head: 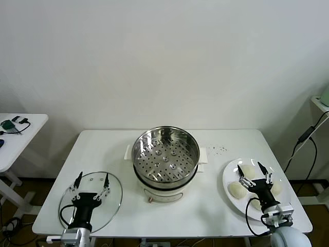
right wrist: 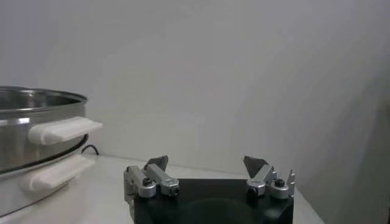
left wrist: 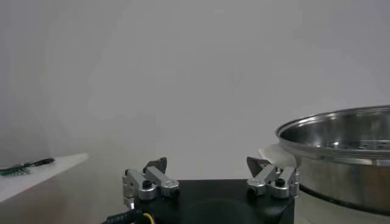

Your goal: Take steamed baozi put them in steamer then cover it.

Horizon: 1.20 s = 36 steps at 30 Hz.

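Observation:
The steamer (head: 165,154), a shiny steel pot with a perforated tray and nothing on it, stands on a white base mid-table. It also shows in the left wrist view (left wrist: 341,158) and the right wrist view (right wrist: 24,140). Several cream-white baozi (head: 237,190) lie on a white plate (head: 226,180) at the right. My right gripper (head: 252,172) (right wrist: 206,163) hovers open over them, holding nothing. The clear glass cover (head: 114,198) lies flat at the front left. My left gripper (head: 92,180) (left wrist: 207,165) is open above it, and the arm hides the cover's handle.
The white table (head: 211,211) carries everything. The steamer's white side handles (right wrist: 64,129) stick out to the left and right. A second white table (head: 20,128) with small items stands at the far left. A black cable (head: 303,139) hangs beside the table's right edge.

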Motion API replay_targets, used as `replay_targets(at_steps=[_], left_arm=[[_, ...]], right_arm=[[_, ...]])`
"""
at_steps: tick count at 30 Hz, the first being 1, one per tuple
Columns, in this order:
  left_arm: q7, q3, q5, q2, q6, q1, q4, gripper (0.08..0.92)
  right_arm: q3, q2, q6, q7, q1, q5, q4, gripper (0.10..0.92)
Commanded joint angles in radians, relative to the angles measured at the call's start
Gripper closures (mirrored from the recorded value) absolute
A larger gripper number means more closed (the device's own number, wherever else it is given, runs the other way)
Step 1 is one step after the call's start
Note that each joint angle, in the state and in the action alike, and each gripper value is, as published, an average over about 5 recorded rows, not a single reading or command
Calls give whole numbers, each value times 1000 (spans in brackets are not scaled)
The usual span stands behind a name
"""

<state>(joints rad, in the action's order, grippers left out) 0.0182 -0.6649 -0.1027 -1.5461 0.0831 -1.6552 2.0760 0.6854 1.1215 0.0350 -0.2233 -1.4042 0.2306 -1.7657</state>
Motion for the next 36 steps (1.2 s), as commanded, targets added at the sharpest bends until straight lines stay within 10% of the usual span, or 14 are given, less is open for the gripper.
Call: replay_targets(at_steps=[1,17,36], left_arm=[[-1,0,-8,2,1,3,-1,177],[-2,6,-30,16,-8,7,-2,177],[-3,-6,-30,23,-19,32,-25,177]], right_arm=[[11,-88,116,-83,40,-84,3,203],[-591,-778,96,-704,626,-223,381,203],[-1290,-573,103,-876,1276,-373,629,203]])
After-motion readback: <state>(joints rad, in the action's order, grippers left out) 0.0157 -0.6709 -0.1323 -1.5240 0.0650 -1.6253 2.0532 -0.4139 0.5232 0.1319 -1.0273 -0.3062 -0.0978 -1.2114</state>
